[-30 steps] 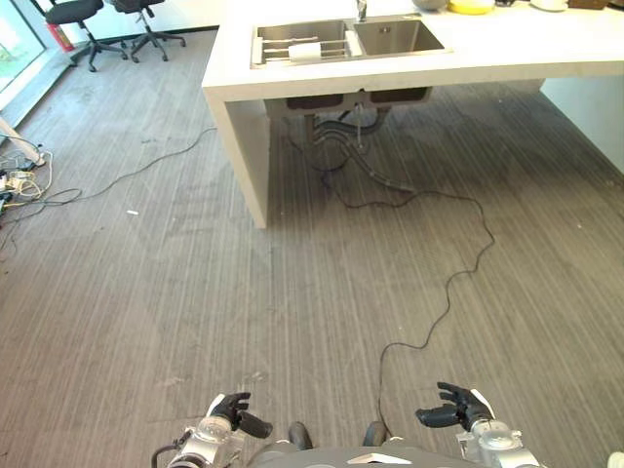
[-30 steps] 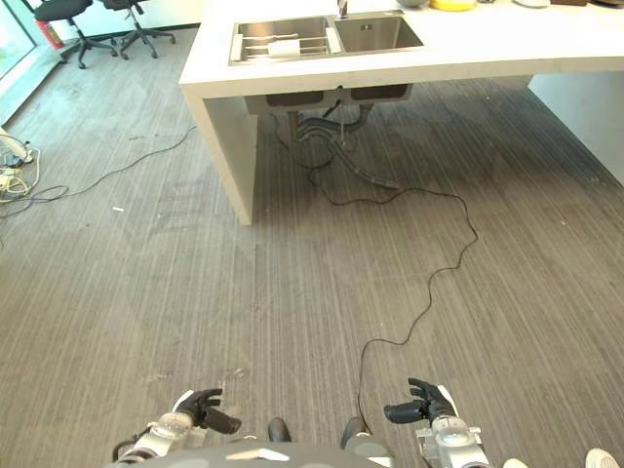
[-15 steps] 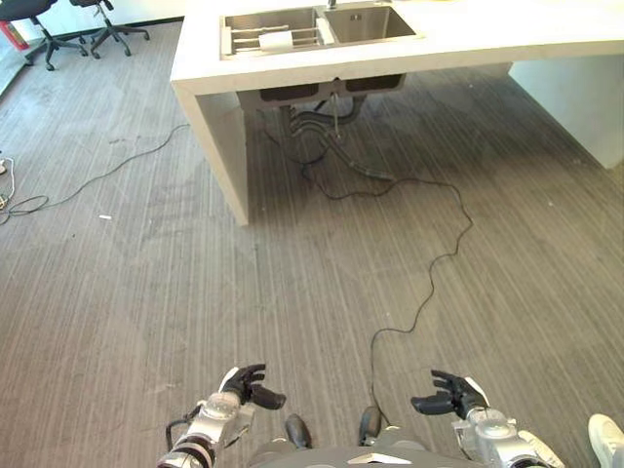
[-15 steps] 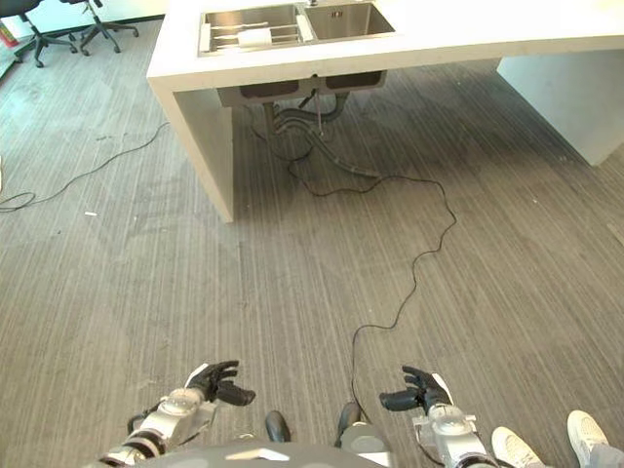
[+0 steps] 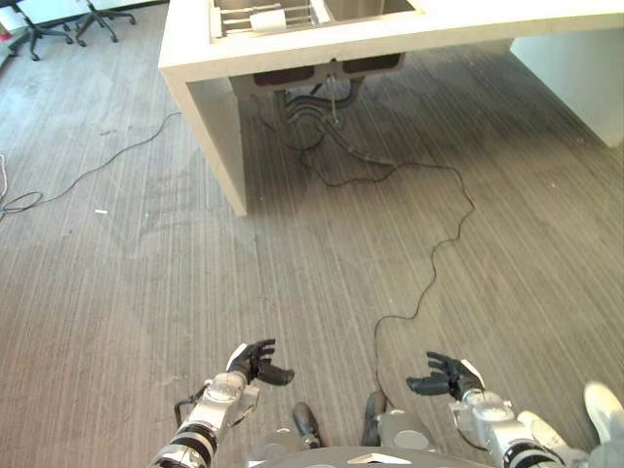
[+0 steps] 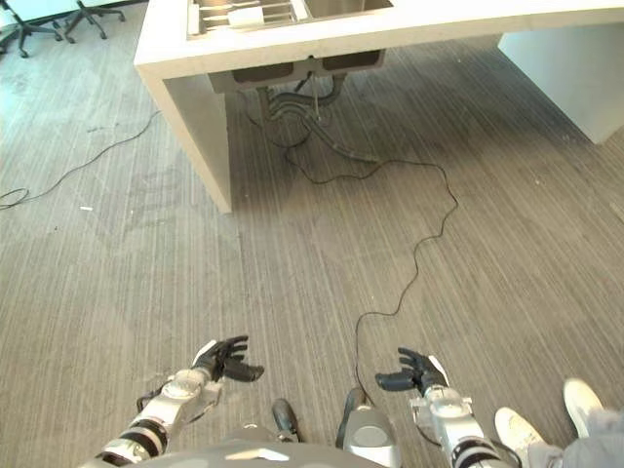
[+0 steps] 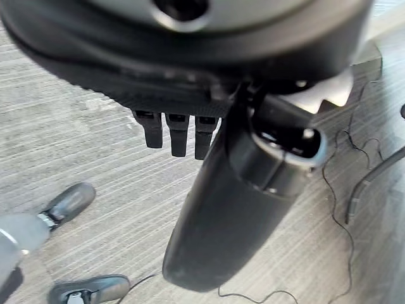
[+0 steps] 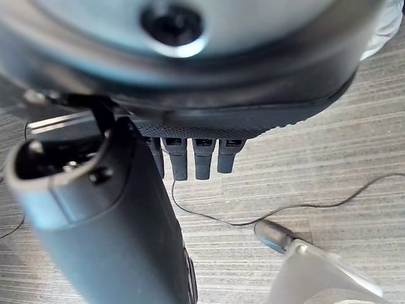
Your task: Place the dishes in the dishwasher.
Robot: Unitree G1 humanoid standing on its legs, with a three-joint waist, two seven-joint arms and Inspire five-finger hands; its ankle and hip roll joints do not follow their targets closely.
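Ahead of the left hand and right hand, both empty with relaxed fingers, lay a wide stretch of open grey floor. The white counter stood far ahead, its end panel reaching the floor, with pipes under the sink. A person's shoe sat just right of the right arm.
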